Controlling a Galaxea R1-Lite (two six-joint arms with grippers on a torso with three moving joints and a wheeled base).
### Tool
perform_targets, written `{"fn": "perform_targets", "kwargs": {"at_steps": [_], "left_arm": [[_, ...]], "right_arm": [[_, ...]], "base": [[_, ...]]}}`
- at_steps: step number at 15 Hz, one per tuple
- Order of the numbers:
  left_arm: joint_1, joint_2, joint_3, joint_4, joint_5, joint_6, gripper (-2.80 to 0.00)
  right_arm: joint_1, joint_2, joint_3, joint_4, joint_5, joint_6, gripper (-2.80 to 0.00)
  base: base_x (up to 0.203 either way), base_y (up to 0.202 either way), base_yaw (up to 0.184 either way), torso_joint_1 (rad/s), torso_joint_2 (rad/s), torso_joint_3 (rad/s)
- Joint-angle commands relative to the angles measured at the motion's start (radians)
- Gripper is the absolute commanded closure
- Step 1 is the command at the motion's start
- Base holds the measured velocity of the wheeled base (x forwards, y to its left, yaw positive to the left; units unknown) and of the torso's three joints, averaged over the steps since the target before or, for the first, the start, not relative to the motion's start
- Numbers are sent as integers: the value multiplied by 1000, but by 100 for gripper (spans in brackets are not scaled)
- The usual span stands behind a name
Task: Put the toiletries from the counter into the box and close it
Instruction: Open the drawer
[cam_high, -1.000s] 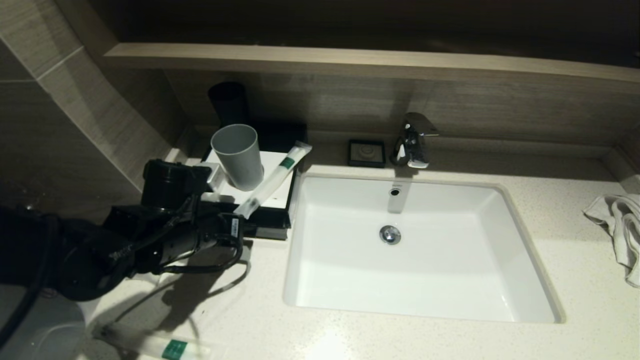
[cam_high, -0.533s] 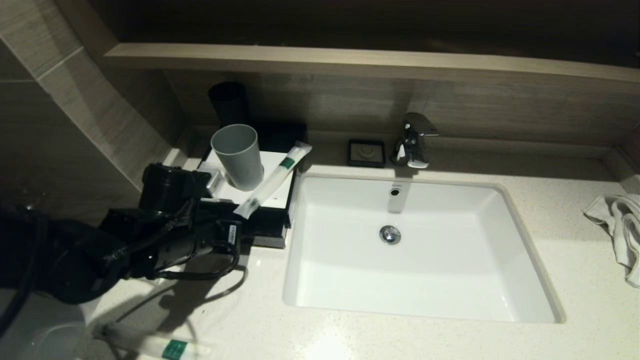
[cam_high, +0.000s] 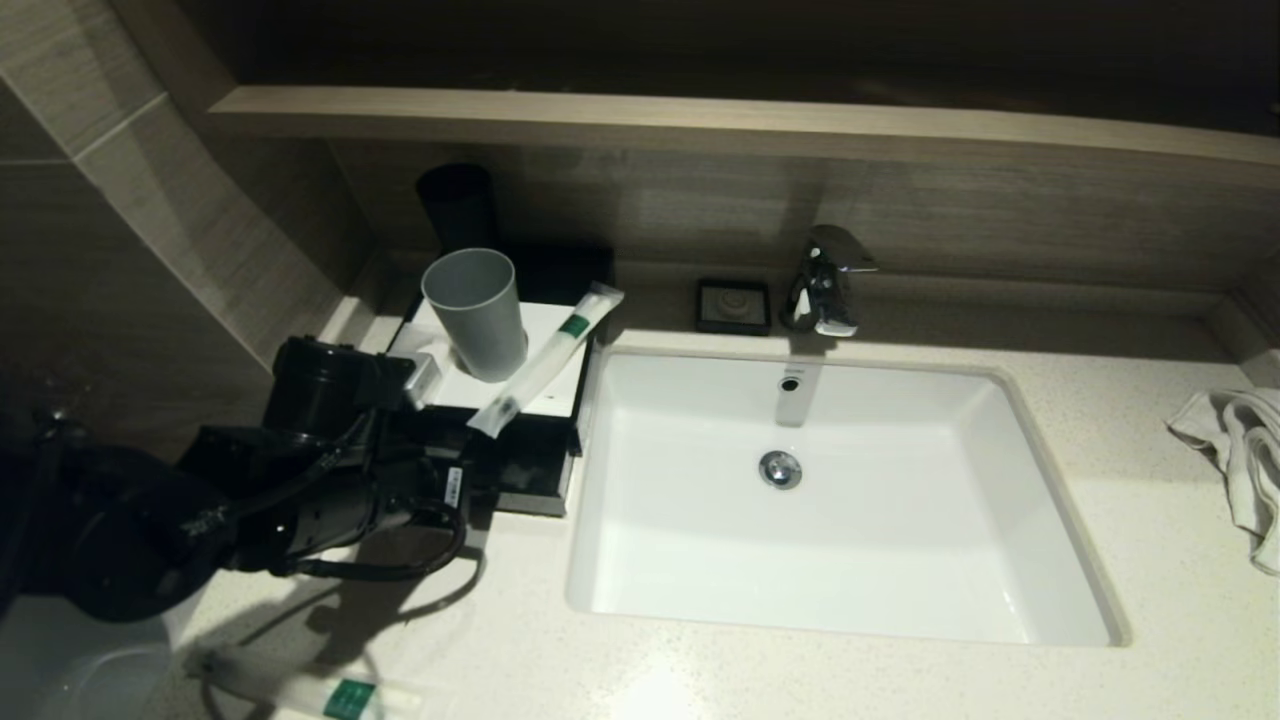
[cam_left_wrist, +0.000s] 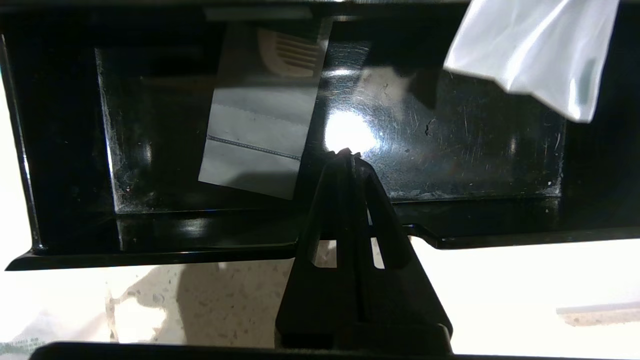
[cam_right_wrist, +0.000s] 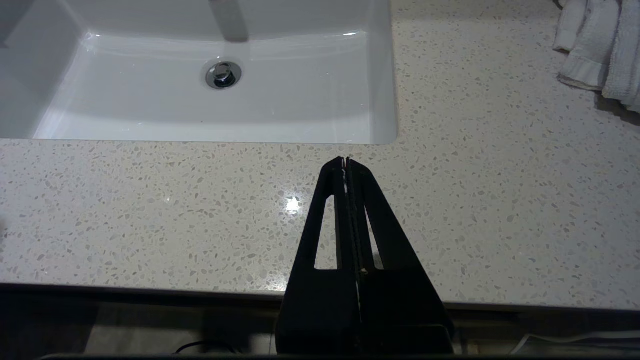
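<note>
The black box (cam_high: 560, 390) with a white top panel stands left of the sink, its shallow drawer (cam_high: 530, 470) slid out toward me. One slim white packet with a green label (cam_high: 548, 358) lies slantwise on the top panel. Another packet (cam_high: 320, 692) lies on the counter (cam_high: 1150, 560) at the near left. My left gripper (cam_left_wrist: 345, 152) is shut, reaching over the drawer's front wall with its tips above the drawer floor (cam_left_wrist: 450, 150). A flat clear sachet (cam_left_wrist: 260, 125) lies in the drawer. My right gripper (cam_right_wrist: 346, 160) is shut and empty above the counter before the sink.
A grey cup (cam_high: 478, 312) stands on the box top beside the packet. A dark cup (cam_high: 457, 205) stands behind the box. The white sink (cam_high: 980, 450), chrome faucet (cam_high: 825, 280) and small black soap dish (cam_high: 733, 305) lie to the right. A white towel (cam_high: 1240, 450) sits far right.
My left arm has drawn back toward me and leftward. The drawer's front has come further out from under the box with it.
</note>
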Motion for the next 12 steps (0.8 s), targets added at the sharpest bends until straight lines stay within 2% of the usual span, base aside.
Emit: {"fn": "perform_targets", "kwargs": {"at_steps": [1, 12], "left_arm": [[0, -10, 6, 4, 1, -1, 0], [0, -27, 17, 54, 0, 1, 0]], "right_arm": [[0, 0, 0, 0, 0, 0, 0], [0, 0, 0, 0, 0, 0, 0]], "base": [[0, 0, 0, 0, 0, 0], [0, 0, 0, 0, 0, 0]]}}
